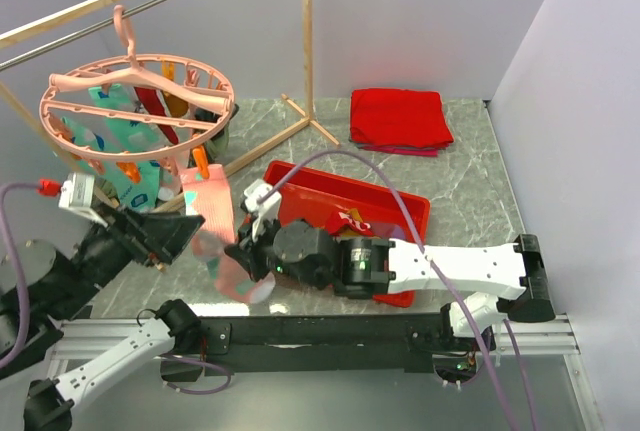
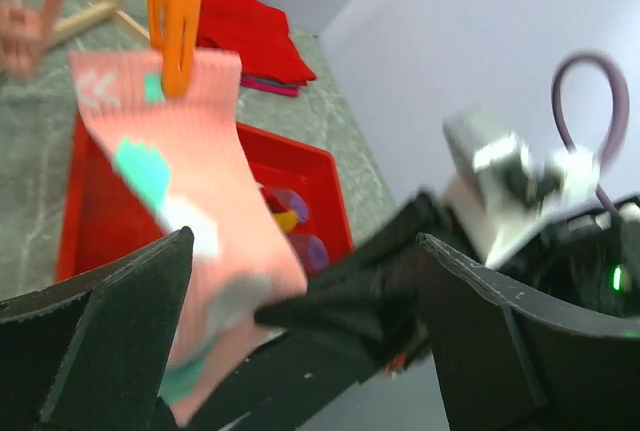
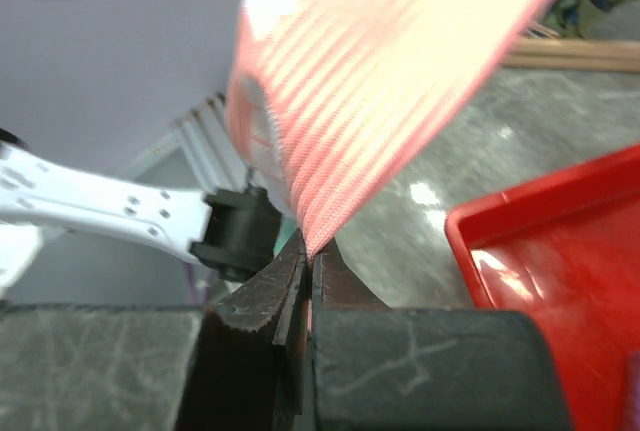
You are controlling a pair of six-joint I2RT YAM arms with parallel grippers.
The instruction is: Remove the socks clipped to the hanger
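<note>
The pink sock [image 1: 212,213] is hung from an orange clip [image 2: 172,31] at the near edge of the round pink hanger [image 1: 135,63], above the grey marbled table [image 1: 470,181] and just left of the red tray [image 1: 415,209]. Its side edge is pinched between the closed jaws of the right gripper [image 3: 308,251]. The left gripper [image 2: 303,241] is spread wide, the sock seen between its fingers, nothing gripped. Teal patterned socks [image 1: 120,133] are clipped farther back on the hanger.
</note>
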